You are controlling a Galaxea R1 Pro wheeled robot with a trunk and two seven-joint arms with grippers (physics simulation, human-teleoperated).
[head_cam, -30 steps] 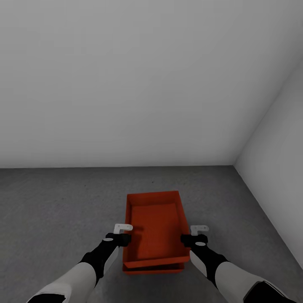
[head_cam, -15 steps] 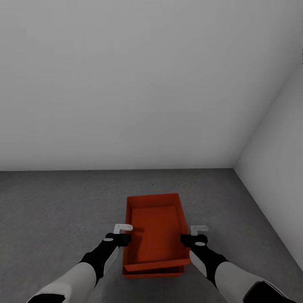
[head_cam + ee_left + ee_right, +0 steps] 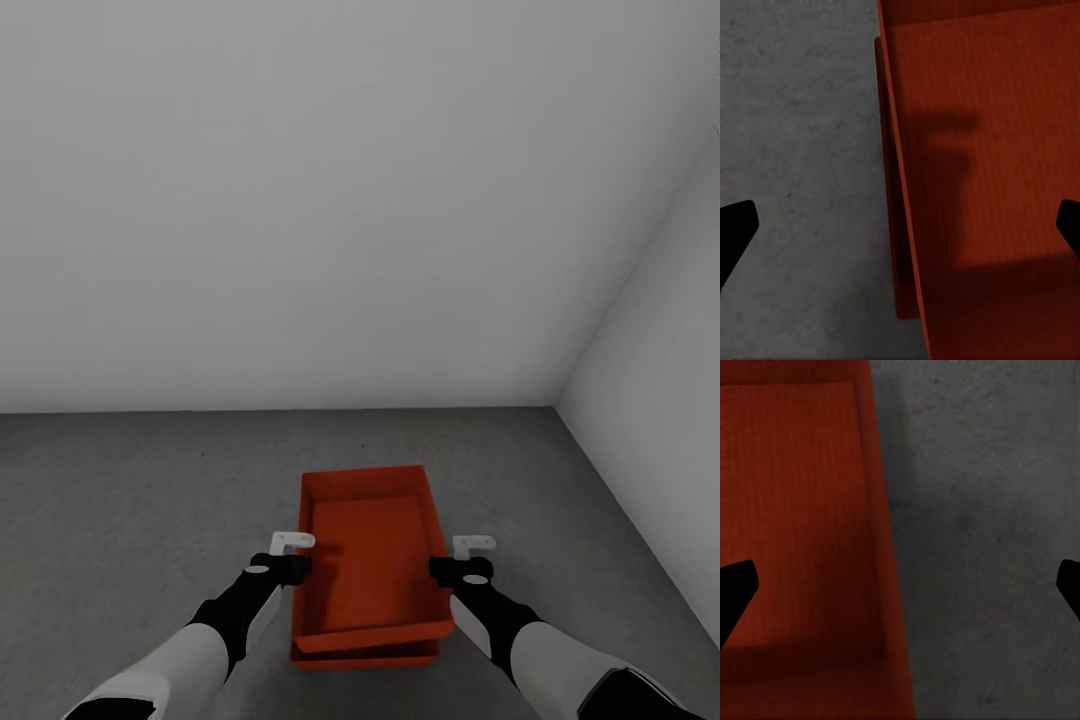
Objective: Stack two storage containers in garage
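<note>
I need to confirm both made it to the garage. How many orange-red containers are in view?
2. The upper container sits on top, between the two grippers. The lower container lies on the concrete floor beneath it, only its near edge showing.

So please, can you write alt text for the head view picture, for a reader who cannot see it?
Two orange-red boxes, the top box stacked slightly askew on the bottom box, sit on a dark grey concrete floor near a white corner. The left gripper and right gripper hover at either side, jaws open.

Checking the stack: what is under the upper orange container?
The second container sits beneath the upper container, on the concrete floor. Only its near edge and left side show; its inside is covered.
</note>
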